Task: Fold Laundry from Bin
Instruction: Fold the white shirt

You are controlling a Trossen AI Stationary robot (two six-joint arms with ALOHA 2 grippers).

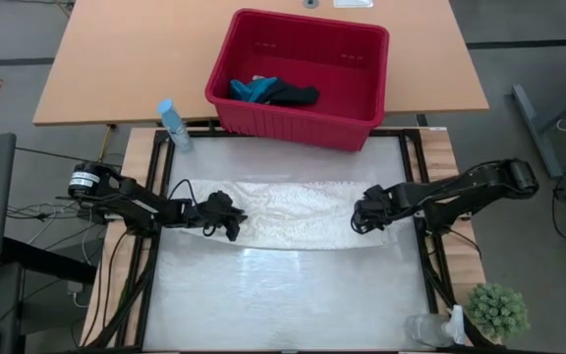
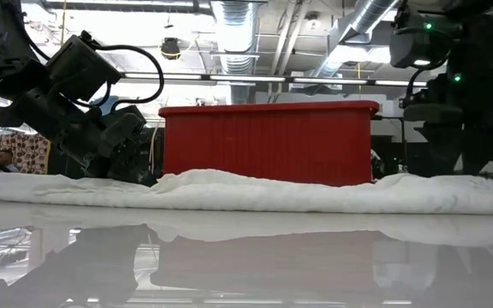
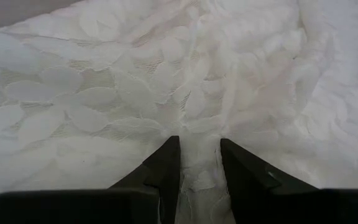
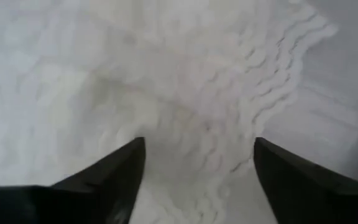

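Observation:
The large white lacy cloth (image 1: 293,211) lies in a long band across the table, low and rumpled in the low view (image 2: 255,192). My left gripper (image 1: 232,224) is at the cloth's left part, partly open. My right gripper (image 1: 362,218) stands over the cloth's right part with its fingers wide open (image 4: 197,143) and the cloth (image 4: 179,81) below them. The red bin (image 1: 362,133) stands at the far edge. A teal item (image 1: 254,90) and a dark item (image 1: 298,95) lie on its floor. My left gripper has a raised ridge of the white cloth (image 3: 199,171) between its two fingers (image 3: 166,162). The fingers come slanting down from the table's left side. The rest of the cloth lies slack on the table beyond the fingertips.
A clear bottle with a blue top (image 1: 173,123) stands by the bin's left corner. A small green plant (image 1: 497,310) and a clear object (image 1: 430,329) sit at the near right corner. The glossy table top (image 1: 283,295) is bare in front of the cloth.

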